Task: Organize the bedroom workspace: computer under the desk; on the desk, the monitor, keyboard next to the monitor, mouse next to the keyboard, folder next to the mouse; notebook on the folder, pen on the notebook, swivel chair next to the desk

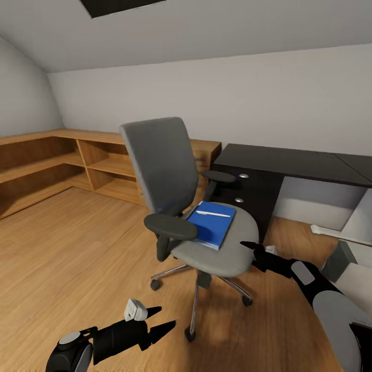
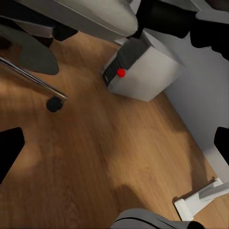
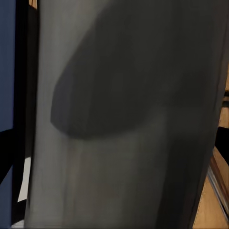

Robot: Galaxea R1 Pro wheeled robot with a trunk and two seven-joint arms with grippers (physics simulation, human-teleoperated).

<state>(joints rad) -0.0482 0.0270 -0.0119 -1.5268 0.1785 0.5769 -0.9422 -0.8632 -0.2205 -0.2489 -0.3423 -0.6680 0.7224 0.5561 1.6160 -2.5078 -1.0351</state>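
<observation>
Head view: folder (image 1: 211,224) beyond right pincer (image 1: 251,248).

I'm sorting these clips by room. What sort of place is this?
Likely an attic bedroom used as a home office: a sloped ceiling, a grey swivel chair beside a black desk, and low wooden shelving along the walls.

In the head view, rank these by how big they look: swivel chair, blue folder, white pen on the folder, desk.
1. Swivel chair, though it stands nearer the camera than the desk.
2. Desk, partly cut off at the picture's edge, so its rank against the chair is unsure.
3. Blue folder.
4. White pen.
</observation>
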